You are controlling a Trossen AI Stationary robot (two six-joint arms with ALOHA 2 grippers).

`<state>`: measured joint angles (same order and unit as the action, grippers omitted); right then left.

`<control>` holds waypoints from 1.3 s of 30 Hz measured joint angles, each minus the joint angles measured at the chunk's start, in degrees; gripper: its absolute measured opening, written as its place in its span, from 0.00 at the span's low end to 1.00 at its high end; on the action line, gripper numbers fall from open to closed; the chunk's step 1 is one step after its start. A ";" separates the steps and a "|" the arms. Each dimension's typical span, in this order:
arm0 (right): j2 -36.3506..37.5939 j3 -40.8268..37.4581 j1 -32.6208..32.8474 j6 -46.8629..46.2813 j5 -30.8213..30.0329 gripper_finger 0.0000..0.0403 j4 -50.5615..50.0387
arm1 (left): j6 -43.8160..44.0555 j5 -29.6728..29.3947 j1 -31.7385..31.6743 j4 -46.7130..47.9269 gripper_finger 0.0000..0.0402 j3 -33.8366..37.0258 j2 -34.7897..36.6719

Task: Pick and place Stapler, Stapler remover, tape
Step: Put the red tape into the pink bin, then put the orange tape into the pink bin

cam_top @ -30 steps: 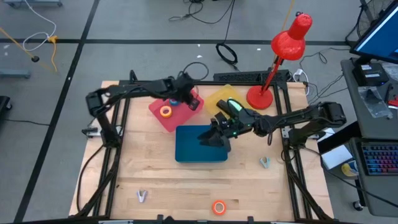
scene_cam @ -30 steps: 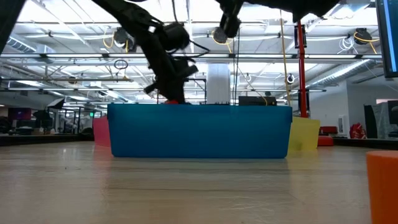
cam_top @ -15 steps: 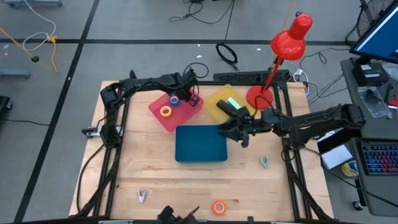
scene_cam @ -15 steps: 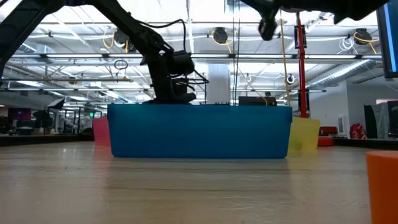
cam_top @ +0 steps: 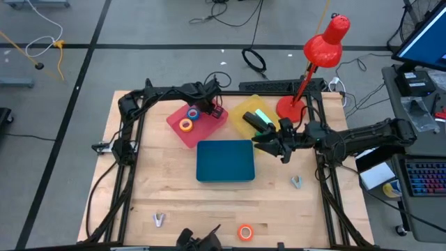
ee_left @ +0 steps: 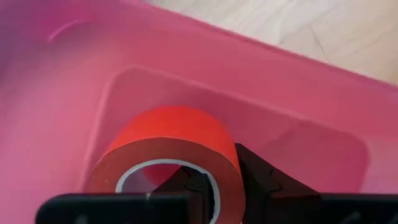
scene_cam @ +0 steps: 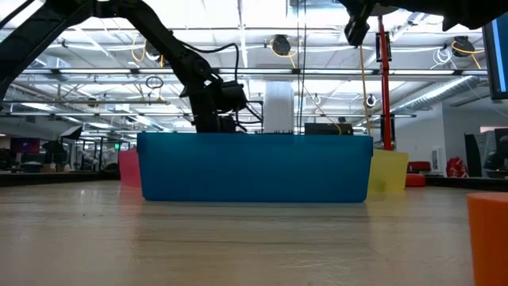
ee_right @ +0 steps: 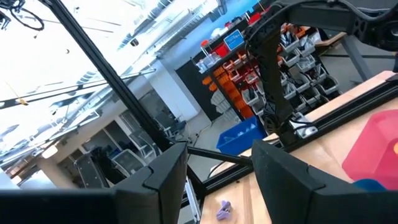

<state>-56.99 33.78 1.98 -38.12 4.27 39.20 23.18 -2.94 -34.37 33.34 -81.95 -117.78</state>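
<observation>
A red tape roll (ee_left: pixel 174 134) sits low inside the pink bin (cam_top: pixel 202 131), with my left gripper (cam_top: pixel 209 111) shut on it. A blue tape roll (cam_top: pixel 193 112) and an orange one (cam_top: pixel 185 125) lie on that bin's floor. A green-and-black stapler (cam_top: pixel 259 120) lies in the yellow bin (cam_top: pixel 245 109). Another orange tape roll (cam_top: pixel 244 232) and two staple removers (cam_top: pixel 159 220) (cam_top: pixel 297 182) lie on the table. My right gripper (cam_top: pixel 268 148) hangs open and empty in the air, beside the blue bin's (cam_top: pixel 225 161) right edge. My left gripper holds the red roll by its wall (ee_left: pixel 225 177), one finger inside the hole (ee_left: pixel 193 183) and one outside (ee_left: pixel 261 177). The fingers come steeply from above. The roll's hole faces up, and it is down between the pink bin's walls. Whether it rests on the floor I cannot tell.
A red desk lamp (cam_top: pixel 317 63) stands at the far right corner, behind the yellow bin. The wooden table (cam_top: pixel 174 202) shows bare board in front of the blue bin. In the low view the blue bin (scene_cam: pixel 254 167) hides the pink bin's inside.
My left gripper has sunk into the pink bin with the red roll still in its fingers. My right gripper has drawn back from above the blue bin toward the table's right edge and has stayed open.
</observation>
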 joint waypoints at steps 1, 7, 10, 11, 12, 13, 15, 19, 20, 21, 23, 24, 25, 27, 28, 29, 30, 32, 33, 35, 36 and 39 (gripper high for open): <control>-0.07 0.00 0.00 -0.01 0.00 0.43 0.00 | 0.02 0.20 0.00 -0.06 0.12 0.00 0.00; -0.12 0.00 0.00 0.01 0.00 0.43 -0.27 | -0.20 0.35 0.00 -0.63 0.16 0.00 0.00; -0.12 0.00 0.00 -0.12 0.02 0.44 -0.35 | -1.16 0.03 -0.02 -0.56 0.23 0.00 0.00; -0.12 0.00 0.00 -0.12 0.02 0.44 -0.37 | -1.65 -0.22 -0.02 -0.59 0.26 0.00 0.00; -0.12 0.00 0.00 -0.11 0.02 0.43 -0.41 | -1.94 -0.43 -0.02 -0.61 0.29 0.00 0.00; -0.12 0.00 0.00 -0.13 0.02 0.43 -0.43 | -2.10 -0.54 -0.02 -0.58 0.32 0.00 0.00; -0.12 0.02 0.00 -0.14 0.18 0.43 -0.42 | -1.95 -0.57 -0.07 -0.59 0.39 0.00 0.00; -0.12 0.02 0.00 -0.45 0.31 0.43 -0.44 | -1.88 0.83 -0.07 -0.18 0.50 0.00 0.89; -0.12 0.02 0.00 -0.69 0.33 0.43 -0.44 | -1.47 1.23 -0.07 -0.04 0.51 0.00 1.70; -0.12 0.02 0.00 -0.83 0.37 0.44 -0.44 | -0.69 1.59 0.04 0.22 0.53 0.00 2.71; -0.12 0.02 0.00 -1.27 0.42 0.44 -0.44 | 0.44 1.81 0.49 1.40 0.54 0.00 5.26; -0.12 0.02 0.00 -1.58 0.42 0.44 -0.44 | 0.65 1.83 0.97 2.31 0.55 0.00 6.77; -0.12 0.02 0.00 -1.67 0.44 0.43 -0.44 | 0.90 1.85 1.72 3.07 0.55 0.00 8.36; -0.12 0.02 0.00 -1.69 0.82 0.43 -0.44 | 0.26 2.24 3.90 4.16 0.54 0.00 12.18; -0.12 0.02 0.00 -1.67 1.87 0.43 -0.45 | -0.48 2.78 5.46 4.68 0.54 0.00 14.10; -0.12 0.02 -0.02 -1.65 2.96 0.43 -0.46 | -1.19 3.22 7.33 4.98 0.54 0.00 16.08; -0.12 0.02 -0.02 -1.63 4.38 0.43 -0.49 | -1.84 3.39 9.40 5.05 0.53 0.00 17.91; -0.12 0.02 -0.02 -1.68 7.48 0.43 -0.65 | -3.14 3.30 14.15 5.49 0.53 0.00 20.97; -0.12 0.02 -0.02 -1.73 9.21 0.43 -0.82 | -3.61 3.07 16.70 5.52 0.53 0.00 22.23; -0.13 0.04 0.00 -1.73 12.97 0.44 -0.96 | -4.16 2.87 21.65 5.56 0.53 0.00 24.40; -0.14 0.04 0.00 -1.86 15.09 0.44 -0.98 | -4.40 2.84 24.24 5.53 0.53 0.00 25.29; -0.14 0.07 0.02 -3.19 19.66 0.43 -1.07 | -4.53 2.84 31.41 5.49 0.53 0.00 27.61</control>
<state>-57.12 33.85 2.00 -41.31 23.93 38.13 18.65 -0.10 -2.96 38.83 -81.95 -90.17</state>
